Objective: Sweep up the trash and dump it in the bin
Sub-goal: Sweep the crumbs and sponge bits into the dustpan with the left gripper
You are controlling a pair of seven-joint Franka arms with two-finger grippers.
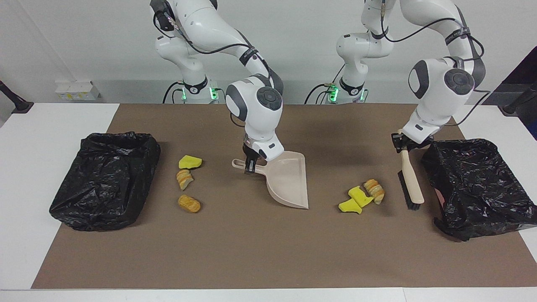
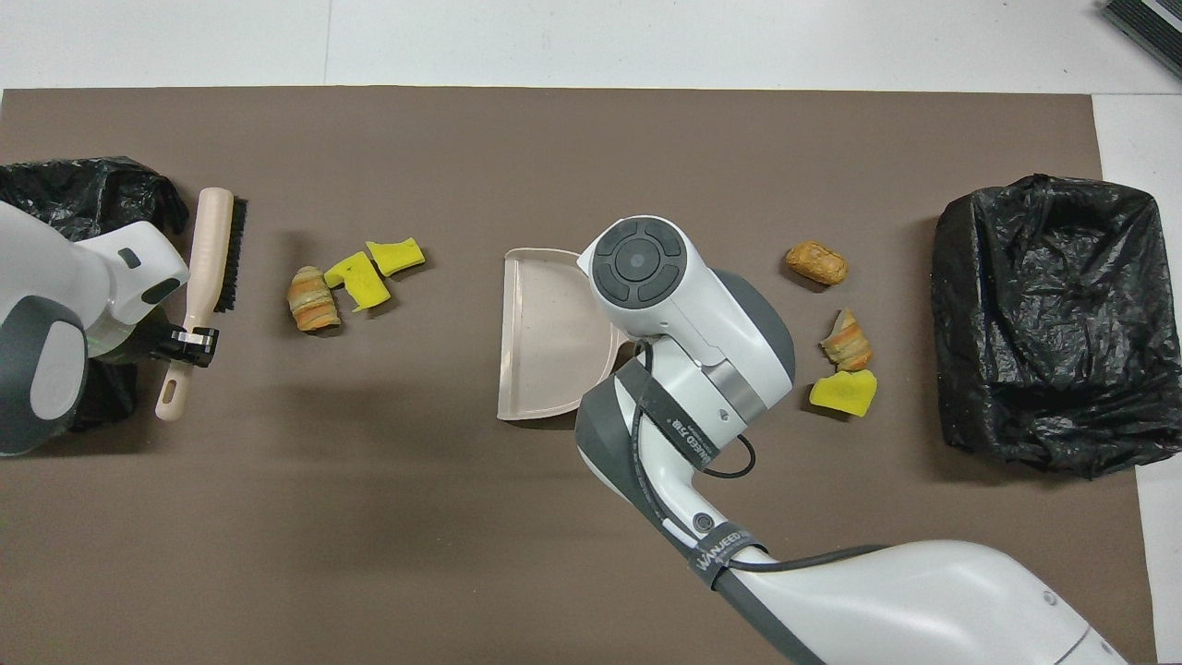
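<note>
My left gripper is shut on the handle of the beige brush with black bristles. It holds the brush low over the mat, between the black-lined bin and a trash cluster of two yellow sponge chunks and a bread piece. The brush and that cluster also show in the overhead view. My right gripper is shut on the handle of the beige dustpan, which rests mid-mat with its mouth toward that cluster. A second trash group, a yellow chunk and two bread pieces, lies toward the right arm's end.
A second black-lined bin stands at the right arm's end of the brown mat. In the overhead view my right arm's wrist covers the dustpan's handle. White table edges surround the mat.
</note>
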